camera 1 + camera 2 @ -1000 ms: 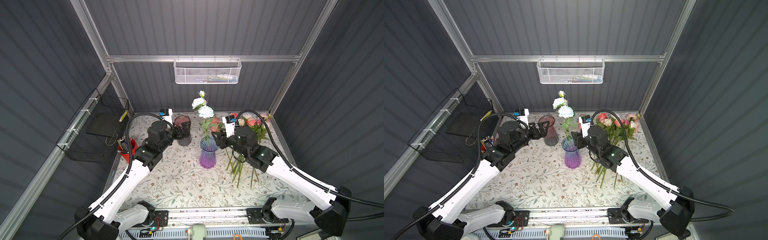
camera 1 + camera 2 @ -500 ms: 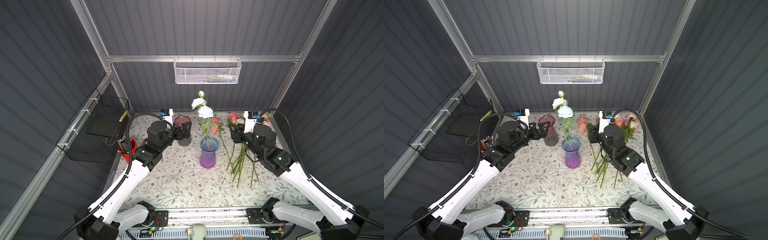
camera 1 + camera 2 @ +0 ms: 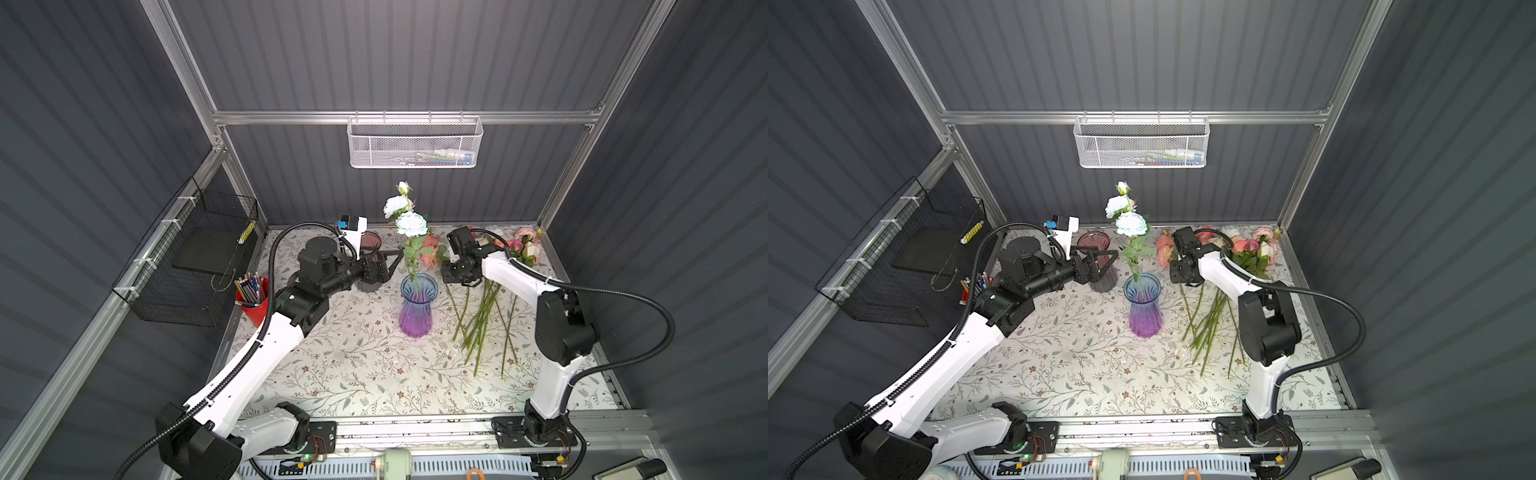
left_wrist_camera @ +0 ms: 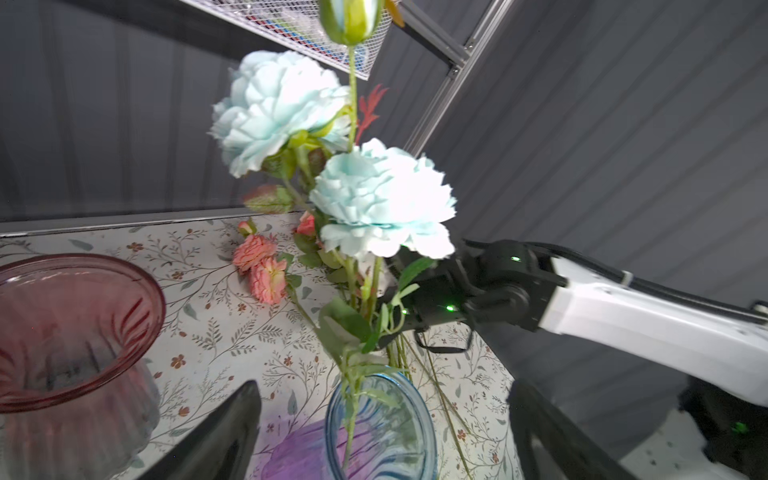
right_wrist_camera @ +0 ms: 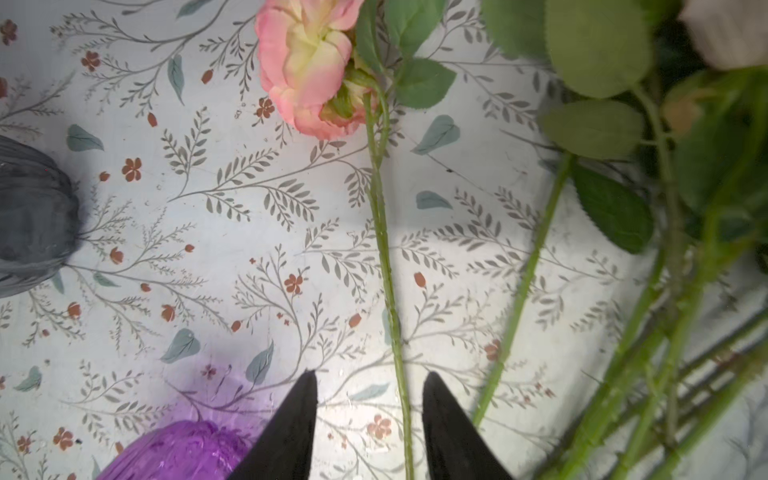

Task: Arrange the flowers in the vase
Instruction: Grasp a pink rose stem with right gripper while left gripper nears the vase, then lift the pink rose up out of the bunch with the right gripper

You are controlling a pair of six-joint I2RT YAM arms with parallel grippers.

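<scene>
The blue-and-purple vase (image 3: 417, 305) (image 3: 1144, 305) stands mid-table and holds a stem with pale blue flowers (image 3: 411, 224) (image 4: 382, 203). My left gripper (image 3: 390, 259) (image 4: 386, 395) is open, its fingers on either side of the vase rim (image 4: 380, 415), touching nothing. More flowers (image 3: 482, 316) (image 3: 1212, 320) lie in a pile to the vase's right, heads toward the back. My right gripper (image 3: 451, 270) (image 5: 371, 376) points down at the table, open. A pink rose (image 5: 307, 70) lies below it, and the rose's stem (image 5: 386, 270) runs between the fingers.
A dark red glass vase (image 3: 370, 241) (image 4: 75, 332) stands behind my left gripper. At the left edge are a red pencil cup (image 3: 253, 303) and a black wire basket (image 3: 191, 257). A white mesh basket (image 3: 413, 143) hangs on the back wall.
My right arm has drawn its elbow back and up. Its gripper has swung from beside the vase to point down over a stem on the table, jaws narrower. The left arm has moved its gripper toward the blue-and-purple vase.
</scene>
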